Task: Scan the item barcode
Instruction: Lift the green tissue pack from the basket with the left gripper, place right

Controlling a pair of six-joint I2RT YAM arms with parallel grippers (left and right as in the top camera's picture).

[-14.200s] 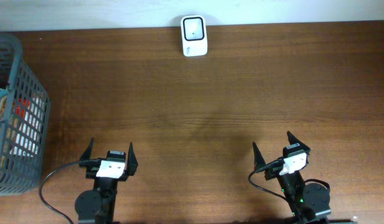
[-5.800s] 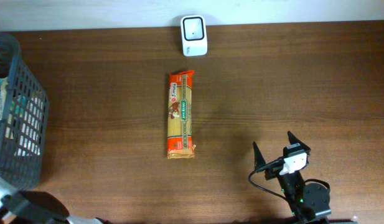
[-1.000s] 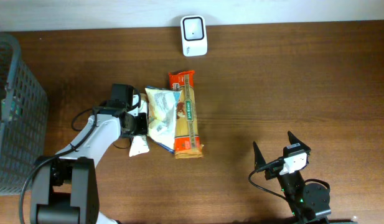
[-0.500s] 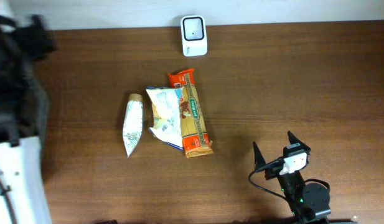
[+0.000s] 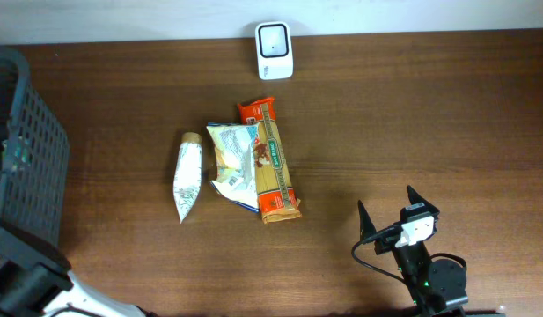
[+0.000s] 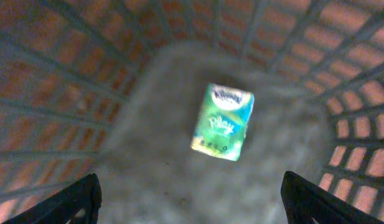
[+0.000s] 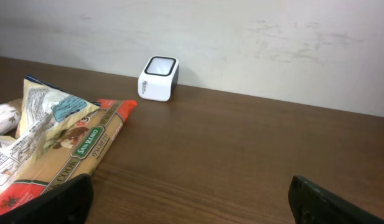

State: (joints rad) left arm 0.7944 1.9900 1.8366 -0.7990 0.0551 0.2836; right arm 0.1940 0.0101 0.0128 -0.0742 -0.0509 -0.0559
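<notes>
The white barcode scanner (image 5: 275, 50) stands at the table's far edge, also visible in the right wrist view (image 7: 159, 78). Three items lie mid-table: an orange spaghetti packet (image 5: 269, 163), a white and blue bag (image 5: 233, 161) partly over it, and a white cone-shaped pack (image 5: 187, 176) apart to the left. My left gripper (image 6: 195, 208) is open inside the basket, above a green tissue pack (image 6: 223, 121) on its floor. My right gripper (image 5: 385, 201) rests open near the front edge, empty, well right of the items.
The dark mesh basket (image 5: 29, 150) stands at the left edge, its walls (image 6: 67, 74) all round the left gripper. My left arm (image 5: 29, 286) shows blurred at the bottom left. Bare wood (image 7: 241, 155) lies between the right gripper and the scanner.
The left gripper let go of the cone-shaped pack on the table, opened, and swung left into the basket. The spaghetti packet shifted slightly. The right arm stayed still.
</notes>
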